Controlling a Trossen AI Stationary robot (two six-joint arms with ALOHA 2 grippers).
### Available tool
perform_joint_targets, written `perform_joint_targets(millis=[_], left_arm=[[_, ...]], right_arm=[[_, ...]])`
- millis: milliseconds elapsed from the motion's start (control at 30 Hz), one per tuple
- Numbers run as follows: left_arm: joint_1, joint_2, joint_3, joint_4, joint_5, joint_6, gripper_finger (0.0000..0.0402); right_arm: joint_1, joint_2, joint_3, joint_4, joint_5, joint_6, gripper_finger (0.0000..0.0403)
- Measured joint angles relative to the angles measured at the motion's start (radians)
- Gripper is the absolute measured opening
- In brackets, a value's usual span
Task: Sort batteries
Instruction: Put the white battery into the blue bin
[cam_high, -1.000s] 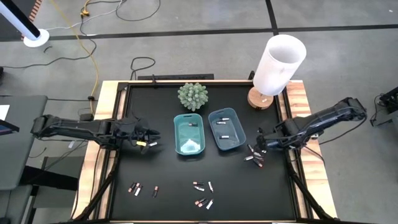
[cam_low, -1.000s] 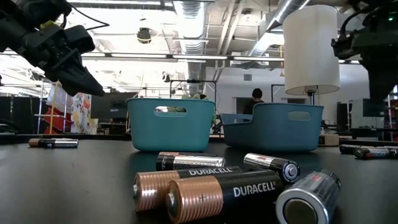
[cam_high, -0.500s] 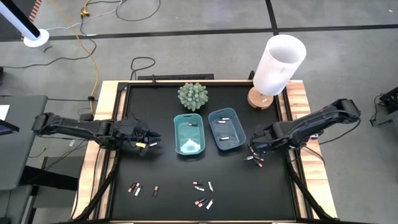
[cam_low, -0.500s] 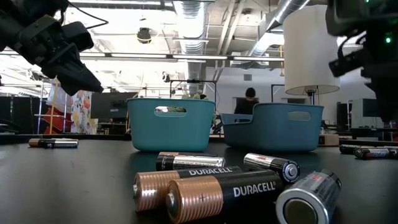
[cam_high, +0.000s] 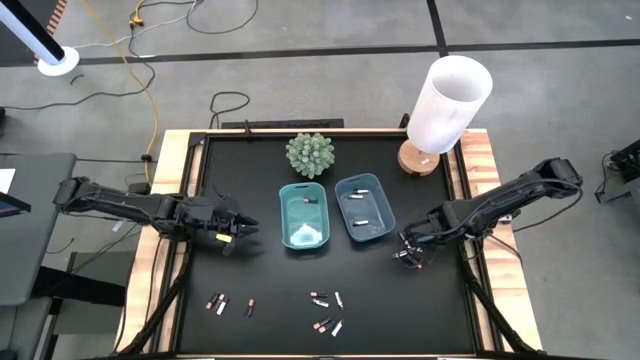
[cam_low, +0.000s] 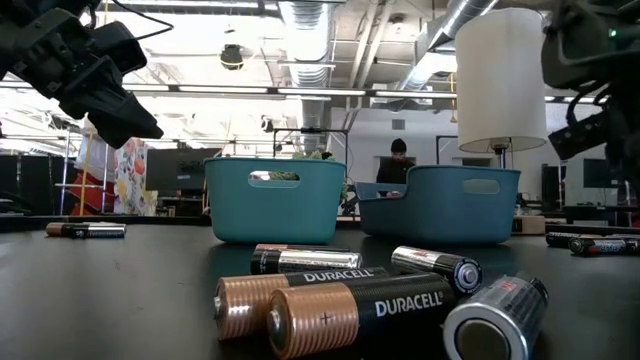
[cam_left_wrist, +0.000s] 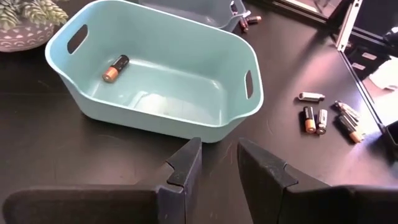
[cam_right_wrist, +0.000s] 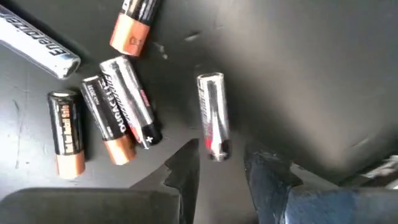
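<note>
Sorting stood at the pick-up stage, judging by the counter (cam_high: 260, 290), where most batteries lay outside the trays.

- Left tray (cam_high: 304, 215): held one copper-ended battery (cam_left_wrist: 115, 67), plain in the left wrist view, a speck from above.
- Right tray (cam_high: 363, 208): held two pale cells, seen only in the high view.
- Left hand (cam_left_wrist: 217, 168): hovered short of the left tray, fingers apart, empty.
- Right hand (cam_right_wrist: 221, 165): low over the right-side cluster (cam_high: 408, 254), fingers apart, gripping nothing; a silver battery (cam_right_wrist: 212, 116) lay just ahead of them. Next move likely called for lowering astride it and closing.
- Front group (cam_low: 370, 300): brand lettering legible only in the low view.
</note>
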Motion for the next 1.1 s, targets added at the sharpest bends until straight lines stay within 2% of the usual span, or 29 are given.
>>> perform_joint_targets(millis=[233,433,600,867,967,1100], left_arm=[[0.000,0.000,0.000,0.001,-0.004,0.000,0.0097],[0.000,0.000,0.000,0.001,-0.004,0.000,0.0097],[0.000,0.000,0.000,0.001,-0.004,0.000,0.0097],[0.000,0.000,0.000,0.000,-0.004,-0.005,0.0097],[0.000,0.000,0.000,0.000,-0.004,-0.007,0.0097],[0.000,0.000,0.000,0.000,-0.004,-0.007,0.0097]], right_arm=[[-0.001,-0.065,0.001,0.008,0.002,-0.005,0.0141],[-0.001,-0.051,-0.042,0.024,0.004,-0.006,0.0138],[-0.001,-0.045,-0.084,0.115,0.000,-0.001,0.0138],[-0.001,-0.045,-0.089,0.125,0.001,0.002,0.0136],[-0.002,-0.045,-0.089,0.126,0.026,0.002,0.0122],[-0.002,-0.045,-0.089,0.132,0.047,0.015,0.0080]])
